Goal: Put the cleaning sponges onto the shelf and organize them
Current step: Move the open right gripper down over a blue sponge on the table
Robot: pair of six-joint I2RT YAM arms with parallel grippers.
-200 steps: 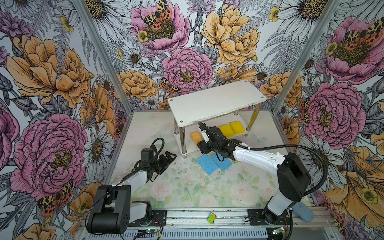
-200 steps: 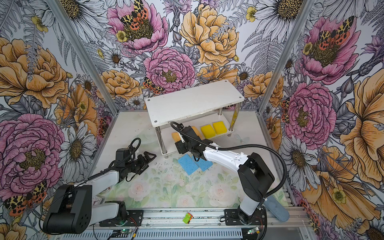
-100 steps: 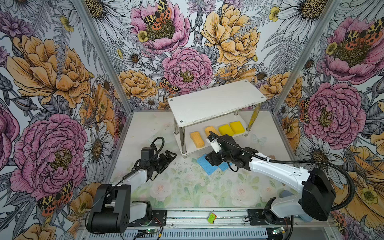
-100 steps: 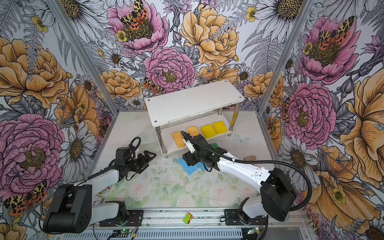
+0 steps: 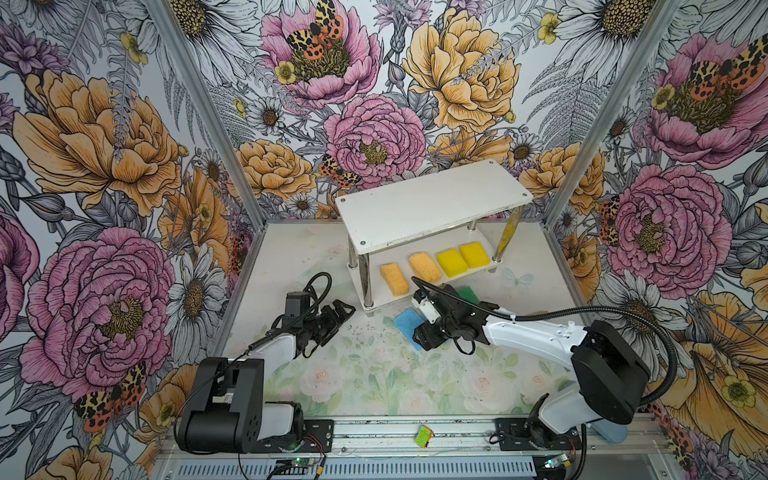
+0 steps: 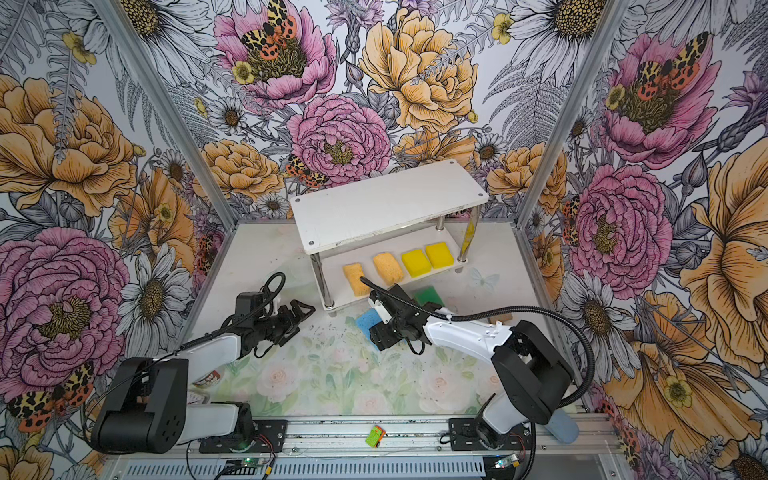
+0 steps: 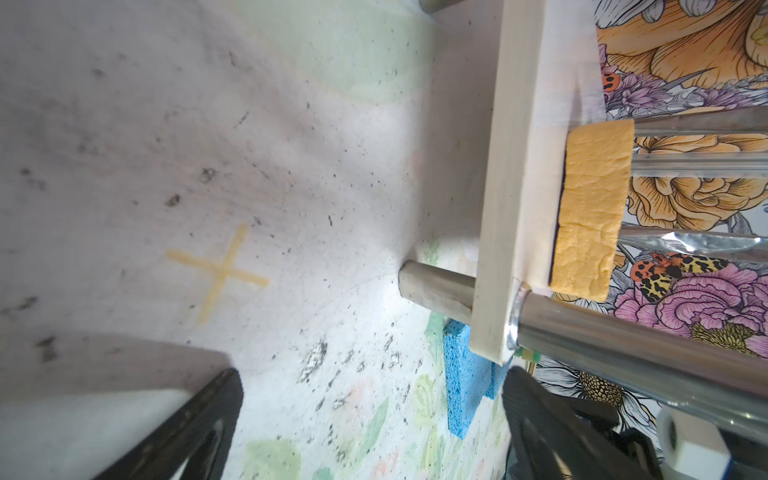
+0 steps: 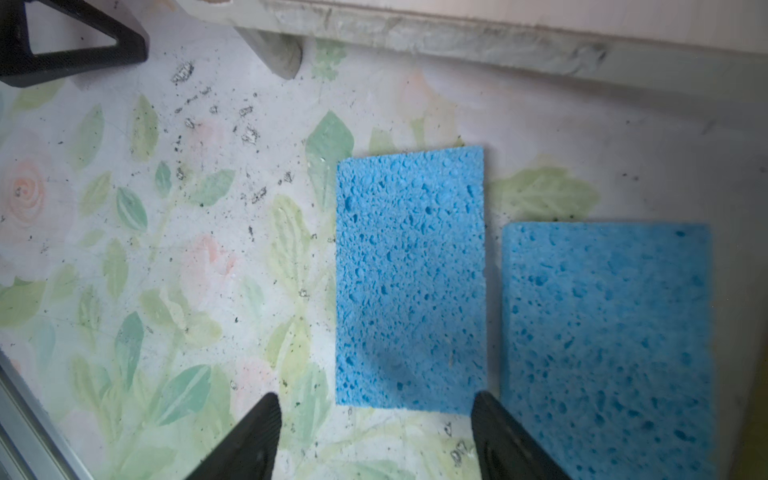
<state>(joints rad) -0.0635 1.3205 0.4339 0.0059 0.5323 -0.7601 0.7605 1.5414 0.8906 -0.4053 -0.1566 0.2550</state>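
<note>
my right gripper hangs spread wide and empty over one end of a thin, porous blue sponge. it lies flat on the table in front of the shelf, with a second blue sponge just beside it. my left gripper is splayed, holding nothing.

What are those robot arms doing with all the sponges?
They are tidying sponges onto the white shelf. Two orange-yellow sponges and two bright yellow sponges already sit in a row on its lower board. The right gripper hovers open over one blue sponge on the table, holding nothing; a second blue sponge lies beside it. A green sponge lies near the shelf. The left gripper is open and empty, off to the side.
</note>
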